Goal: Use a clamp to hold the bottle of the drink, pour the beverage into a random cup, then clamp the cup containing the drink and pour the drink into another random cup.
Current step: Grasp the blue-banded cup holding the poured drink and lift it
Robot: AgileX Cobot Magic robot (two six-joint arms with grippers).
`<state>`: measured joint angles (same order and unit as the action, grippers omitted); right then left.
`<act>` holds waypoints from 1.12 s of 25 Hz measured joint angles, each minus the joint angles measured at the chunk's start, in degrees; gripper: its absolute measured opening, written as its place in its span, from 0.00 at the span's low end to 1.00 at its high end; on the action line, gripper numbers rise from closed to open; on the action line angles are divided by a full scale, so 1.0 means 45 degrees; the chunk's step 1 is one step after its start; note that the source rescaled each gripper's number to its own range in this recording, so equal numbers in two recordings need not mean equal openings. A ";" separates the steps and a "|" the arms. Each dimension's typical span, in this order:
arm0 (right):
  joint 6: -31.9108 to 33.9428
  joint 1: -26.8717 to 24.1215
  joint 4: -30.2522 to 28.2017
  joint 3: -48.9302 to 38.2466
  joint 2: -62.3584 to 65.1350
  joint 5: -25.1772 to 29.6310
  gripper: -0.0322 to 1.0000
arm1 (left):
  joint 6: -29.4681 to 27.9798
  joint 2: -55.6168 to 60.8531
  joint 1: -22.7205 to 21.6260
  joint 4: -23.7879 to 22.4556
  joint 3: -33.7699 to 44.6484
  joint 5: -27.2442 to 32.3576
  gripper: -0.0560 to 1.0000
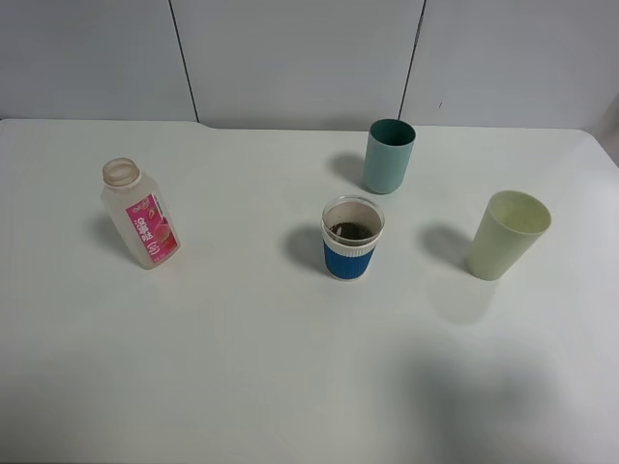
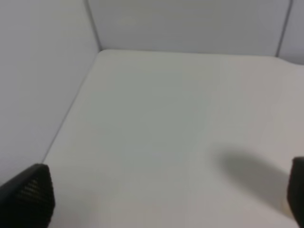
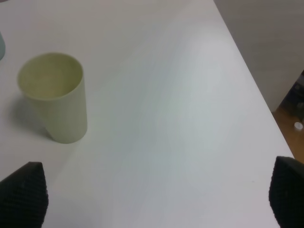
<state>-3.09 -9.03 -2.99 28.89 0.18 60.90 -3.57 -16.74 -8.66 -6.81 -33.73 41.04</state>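
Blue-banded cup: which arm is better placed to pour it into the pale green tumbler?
Probably the right. The blue-banded cup stands slightly right of middle, near the pale green tumbler, which the open right tool faces. The left tool faces only the table.

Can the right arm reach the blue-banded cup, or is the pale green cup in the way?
Probably yes. The right tool is open and empty, and the blue-banded cup stands apart from the pale green cup and the teal cup. It may need to go around the pale green cup.
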 joint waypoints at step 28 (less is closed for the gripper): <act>0.0000 0.0000 0.0000 0.0000 0.0000 0.0000 0.84 | -0.0284 0.3768 -0.0058 0.1113 0.1056 0.4449 1.00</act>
<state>-3.09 -9.03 -2.99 28.89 0.18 60.90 -4.85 0.22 -8.92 -1.80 -28.98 61.06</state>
